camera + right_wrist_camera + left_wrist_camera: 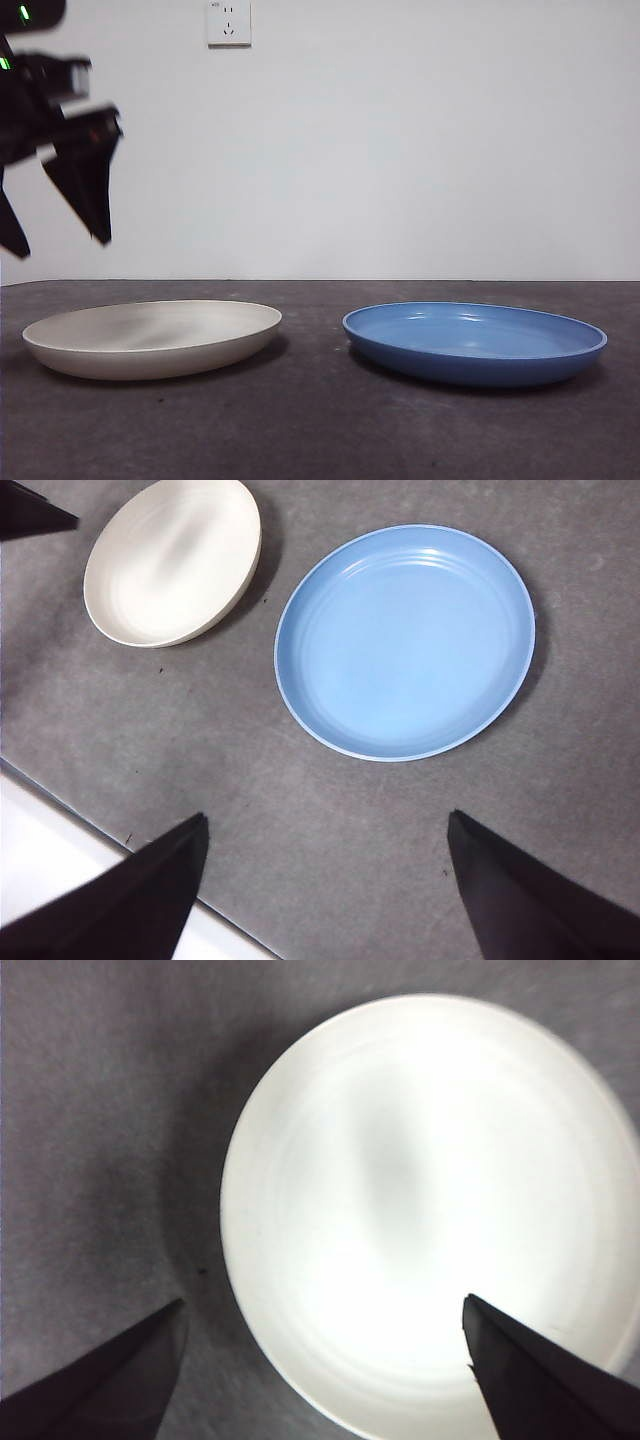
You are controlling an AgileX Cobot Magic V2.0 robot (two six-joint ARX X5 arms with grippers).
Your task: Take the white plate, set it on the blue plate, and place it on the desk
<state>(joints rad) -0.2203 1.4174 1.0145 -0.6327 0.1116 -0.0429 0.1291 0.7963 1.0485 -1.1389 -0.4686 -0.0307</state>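
The white plate [152, 337] rests flat on the desk [320, 430] at the left; the blue plate [474, 342] sits apart to its right. My left gripper [55, 225] hangs open above the white plate's outer left edge, well clear of it. In the left wrist view the white plate [430, 1220] lies below my open left gripper [325, 1305], its rim between the jaws. My right gripper [325, 825] is open and high above the desk [330, 810], near its front edge, looking down on the blue plate [405, 640] and the white plate [172, 560].
A white wall with a socket [228, 22] stands behind the desk. The desk's front edge and a white surface [60, 880] beyond it show in the right wrist view. A black tip of the left gripper [30, 510] shows by the white plate.
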